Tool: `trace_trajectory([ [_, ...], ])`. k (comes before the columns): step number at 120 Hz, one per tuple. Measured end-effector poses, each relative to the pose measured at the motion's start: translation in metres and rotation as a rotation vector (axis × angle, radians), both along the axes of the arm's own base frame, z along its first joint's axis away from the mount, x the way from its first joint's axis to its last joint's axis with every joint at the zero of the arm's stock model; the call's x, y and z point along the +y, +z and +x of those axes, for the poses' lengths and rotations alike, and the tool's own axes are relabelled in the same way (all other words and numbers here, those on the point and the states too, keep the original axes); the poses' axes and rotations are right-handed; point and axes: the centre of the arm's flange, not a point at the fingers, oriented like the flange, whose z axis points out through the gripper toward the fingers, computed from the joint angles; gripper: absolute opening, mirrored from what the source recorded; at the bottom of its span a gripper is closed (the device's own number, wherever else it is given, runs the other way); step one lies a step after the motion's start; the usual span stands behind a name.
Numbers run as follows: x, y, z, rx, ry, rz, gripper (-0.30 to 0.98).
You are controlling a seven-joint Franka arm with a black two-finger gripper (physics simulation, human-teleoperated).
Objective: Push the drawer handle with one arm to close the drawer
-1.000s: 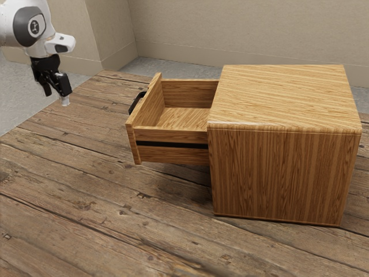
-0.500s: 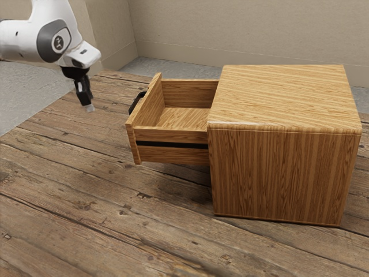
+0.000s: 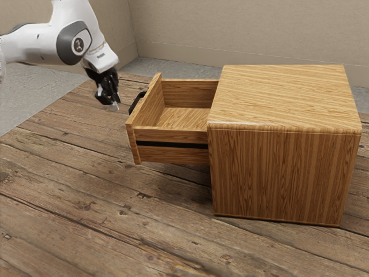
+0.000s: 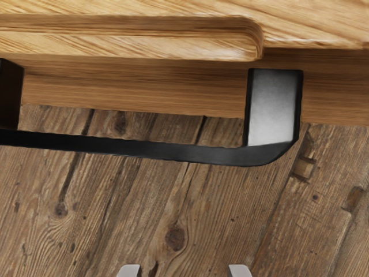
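Box-shaped brown wood-grain drawer (image 3: 173,135): extended open, level, left of centre in the exterior view. Black bracket-shaped handle (image 4: 173,152): mounted on its outer face, toward frame left.

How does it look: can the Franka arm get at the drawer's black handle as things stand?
Probably yes: the open gripper hangs close to the handle, on its outer side, with nothing visible between them.
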Motion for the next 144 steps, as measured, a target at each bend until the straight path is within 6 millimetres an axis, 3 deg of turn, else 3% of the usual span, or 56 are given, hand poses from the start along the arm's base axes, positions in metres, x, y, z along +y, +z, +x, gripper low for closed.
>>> trace_trajectory([
  [48, -0.035, -0.012, 0.008, 0.023, -0.153, -0.016, 0.07],
  [93, -0.088, -0.019, 0.045, -0.064, -0.263, -0.047, 0.09],
  [144, -0.149, -0.025, 0.058, -0.122, -0.336, -0.09, 0.1],
])
